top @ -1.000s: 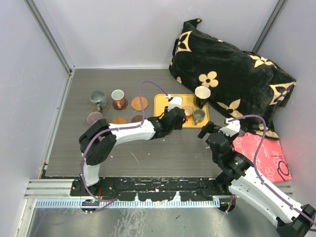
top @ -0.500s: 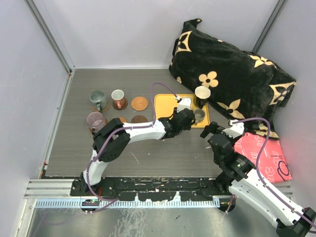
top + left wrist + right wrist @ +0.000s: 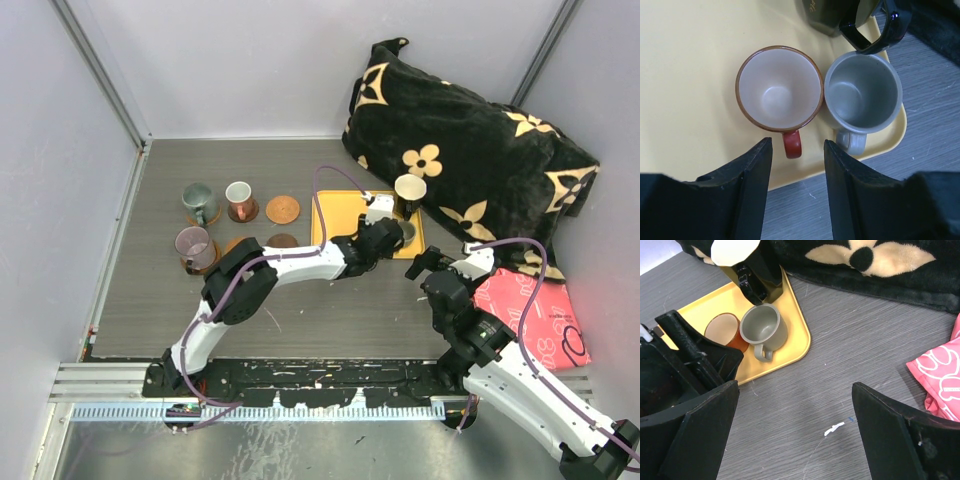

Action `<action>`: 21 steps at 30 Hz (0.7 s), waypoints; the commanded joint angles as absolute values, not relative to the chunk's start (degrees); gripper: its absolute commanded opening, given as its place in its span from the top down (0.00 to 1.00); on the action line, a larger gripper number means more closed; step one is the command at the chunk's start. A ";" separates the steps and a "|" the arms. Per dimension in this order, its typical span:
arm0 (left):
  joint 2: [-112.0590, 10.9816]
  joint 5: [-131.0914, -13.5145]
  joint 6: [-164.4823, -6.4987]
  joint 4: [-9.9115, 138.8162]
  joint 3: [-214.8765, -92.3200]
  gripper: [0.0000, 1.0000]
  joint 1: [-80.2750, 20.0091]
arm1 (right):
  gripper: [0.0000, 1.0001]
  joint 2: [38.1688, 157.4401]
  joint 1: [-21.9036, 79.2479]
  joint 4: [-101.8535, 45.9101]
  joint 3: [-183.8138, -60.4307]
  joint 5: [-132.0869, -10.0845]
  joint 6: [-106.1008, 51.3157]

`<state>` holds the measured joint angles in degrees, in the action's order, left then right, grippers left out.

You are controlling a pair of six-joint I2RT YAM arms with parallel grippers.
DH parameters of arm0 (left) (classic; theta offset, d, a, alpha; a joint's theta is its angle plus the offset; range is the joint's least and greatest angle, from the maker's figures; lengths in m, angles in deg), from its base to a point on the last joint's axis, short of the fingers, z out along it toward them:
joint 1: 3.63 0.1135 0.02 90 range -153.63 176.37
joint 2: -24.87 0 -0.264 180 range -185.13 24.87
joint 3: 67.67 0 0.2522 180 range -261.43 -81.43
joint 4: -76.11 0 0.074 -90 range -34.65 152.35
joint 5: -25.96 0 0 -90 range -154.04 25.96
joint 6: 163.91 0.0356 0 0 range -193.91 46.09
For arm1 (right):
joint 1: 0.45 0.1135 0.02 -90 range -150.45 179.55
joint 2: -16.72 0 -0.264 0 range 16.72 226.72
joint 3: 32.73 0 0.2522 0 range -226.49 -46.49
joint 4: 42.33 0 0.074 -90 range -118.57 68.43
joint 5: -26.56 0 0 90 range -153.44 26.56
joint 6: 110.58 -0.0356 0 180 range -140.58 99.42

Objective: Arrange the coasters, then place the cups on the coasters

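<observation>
Orange tiny cup (image 3: 779,89) sits on the yellow tray (image 3: 685,75), our left fingers (image 3: 752,185) half-parted astride its handle (image 3: 792,145). Right fingers (image 3: 700,425) gape wide.

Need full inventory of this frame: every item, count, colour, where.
tray: 1, yellow, table centre
orange cup: 1, orange, cream inside, near right of tray
grey cup: 1, grey, beside it on tray
black cup: 1, black, cream inside, tray's far right corner
mugs: 3, grey-green, copper-pink, purple, table's left
coasters: 3 bare, brown, left of tray; others covered
pillow: 1, black with cream flowers, far right
pink patterned item: 1, near right
left end effector: 1, black, open at orange cup's handle
right end effector: 1, black, open, empty, beside tray
</observation>
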<state>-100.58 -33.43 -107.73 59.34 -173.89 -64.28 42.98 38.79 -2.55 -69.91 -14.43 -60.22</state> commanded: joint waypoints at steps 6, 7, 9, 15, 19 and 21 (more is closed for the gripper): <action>-103.58 -29.02 -106.72 60.28 -179.68 0.55 -64.46 | 0.00 42.74 38.73 -3.09 -71.19 -13.40 -61.40; -103.69 -28.58 -106.51 60.36 -179.80 0.55 -64.45 | 0.00 42.66 38.70 -3.12 -71.19 -13.47 -61.44; -104.04 -28.02 -105.95 60.22 -180.18 0.56 -64.50 | 0.00 42.65 38.66 -3.23 -71.02 -13.56 -61.48; -104.86 -26.50 -104.91 59.20 -181.36 0.66 -64.50 | 0.00 42.56 38.70 -3.69 -70.83 -14.18 -61.10; -104.95 -26.26 -104.20 59.45 -181.28 0.77 -64.41 | 0.00 42.32 38.66 -3.70 -70.74 -14.19 -61.02; -104.90 -26.06 -103.91 59.53 -181.27 0.86 -64.41 | 0.00 42.22 38.71 -3.69 -70.75 -14.21 -61.01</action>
<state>-105.08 -28.73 -105.26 58.18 -178.79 -64.32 42.96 38.79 -2.52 -69.91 -14.80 -60.22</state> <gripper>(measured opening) 0.205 0.999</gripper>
